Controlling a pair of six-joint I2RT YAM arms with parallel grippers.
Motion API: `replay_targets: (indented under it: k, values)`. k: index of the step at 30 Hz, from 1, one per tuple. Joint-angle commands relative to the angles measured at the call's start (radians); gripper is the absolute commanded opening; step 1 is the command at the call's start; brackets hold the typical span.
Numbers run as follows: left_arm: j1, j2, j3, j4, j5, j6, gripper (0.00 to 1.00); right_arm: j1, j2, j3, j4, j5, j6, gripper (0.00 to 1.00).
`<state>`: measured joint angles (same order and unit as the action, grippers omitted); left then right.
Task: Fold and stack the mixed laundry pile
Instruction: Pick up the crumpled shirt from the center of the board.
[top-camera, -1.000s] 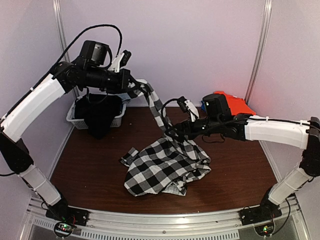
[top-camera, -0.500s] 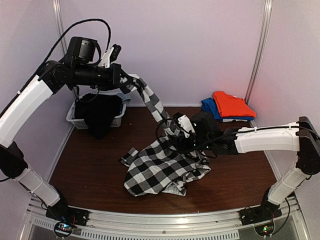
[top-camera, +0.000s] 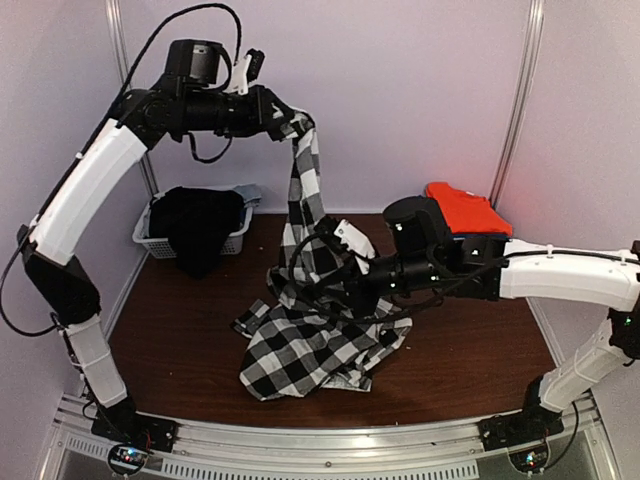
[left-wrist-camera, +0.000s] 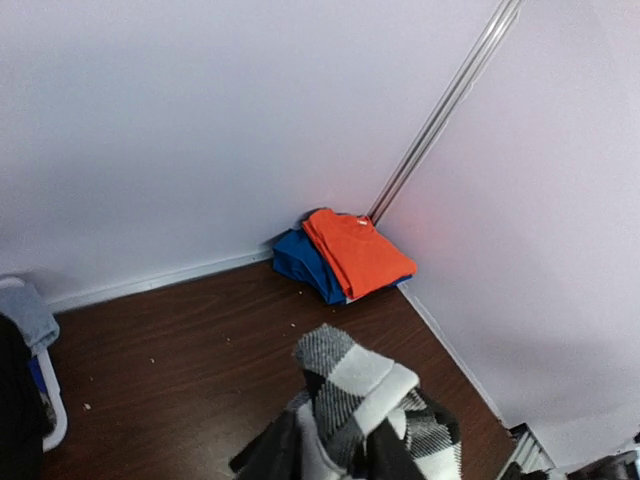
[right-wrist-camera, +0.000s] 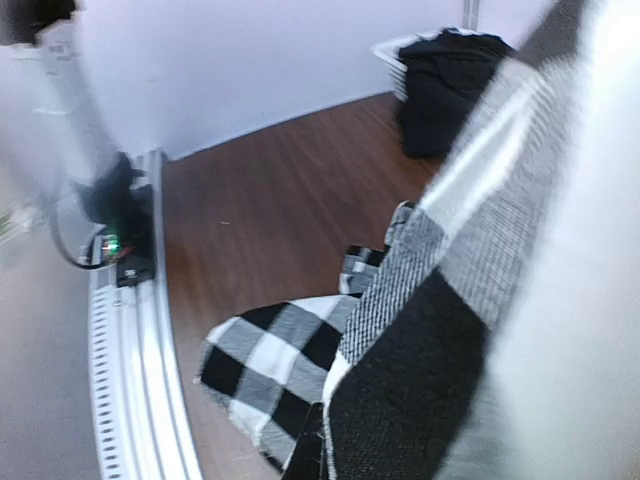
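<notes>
The black-and-white checked shirt (top-camera: 315, 345) lies half heaped on the brown table (top-camera: 180, 340), and one long strip of it is pulled up high. My left gripper (top-camera: 285, 115) is raised near the back wall, shut on the top of that strip (left-wrist-camera: 355, 385). My right gripper (top-camera: 338, 277) is shut on the same strip lower down, just above the heap (right-wrist-camera: 270, 360). A black garment (top-camera: 195, 225) drapes over the white basket (top-camera: 150, 245) at the back left. An orange-red garment (top-camera: 465, 210) lies folded in the back right corner, partly hidden behind my right arm.
In the left wrist view the orange-red garment (left-wrist-camera: 355, 250) sits on a folded blue one (left-wrist-camera: 300, 262). White walls close the back and sides. A metal rail (top-camera: 320, 440) runs along the near edge.
My left gripper has lifted the shirt's strip higher and to the right. My right gripper moved left to the strip, went from open to shut on it, and the heap shifted slightly.
</notes>
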<state>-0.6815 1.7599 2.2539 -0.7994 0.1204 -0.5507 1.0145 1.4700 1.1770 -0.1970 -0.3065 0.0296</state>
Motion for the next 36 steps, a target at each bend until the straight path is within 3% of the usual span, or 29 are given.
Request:
replay_targets:
  k: [1, 3, 4, 6, 7, 10, 15, 17, 24, 28, 36]
  values:
    - [0.000, 0.330, 0.251, -0.137, -0.019, 0.025, 0.62, 0.024, -0.170, -0.024, -0.083, -0.146, 0.046, 0.00]
    - [0.000, 0.364, 0.282, -0.218, -0.054, 0.039, 0.93, 0.001, -0.253, -0.044, -0.077, -0.118, 0.094, 0.00]
    - [0.000, 0.330, 0.229, -0.220, -0.081, 0.039, 0.97, -0.020, -0.294, -0.050, -0.070, -0.111, 0.118, 0.00]
    - [0.000, 0.199, 0.011, -0.130, -0.145, 0.037, 0.98, -0.073, -0.358, -0.069, -0.035, -0.107, 0.179, 0.00]
    - [0.007, 0.085, -0.172, -0.061, -0.159, 0.032, 0.98, -0.100, -0.391, -0.079, 0.001, -0.105, 0.207, 0.00]
    - [0.064, -0.099, -0.479, 0.102, -0.089, -0.039, 0.98, -0.170, -0.414, -0.071, 0.043, -0.092, 0.276, 0.00]
    - [0.066, -0.314, -0.807, 0.145, 0.012, -0.007, 0.97, -0.194, -0.341, 0.051, -0.020, -0.010, 0.316, 0.00]
    - [0.007, -0.412, -0.932, 0.191, 0.051, 0.019, 0.98, -0.199, -0.314, 0.078, -0.033, 0.047, 0.364, 0.00]
    - [-0.338, -0.619, -1.321, 0.444, -0.099, -0.051, 0.94, -0.214, -0.298, 0.090, -0.033, 0.286, 0.504, 0.00]
    - [-0.474, -0.538, -1.354, 0.513, -0.193, 0.005, 0.85, -0.243, -0.275, 0.086, -0.055, 0.302, 0.533, 0.00]
    - [-0.617, -0.138, -1.097, 0.552, -0.308, 0.204, 0.80, -0.288, -0.281, 0.024, -0.068, 0.320, 0.584, 0.00]
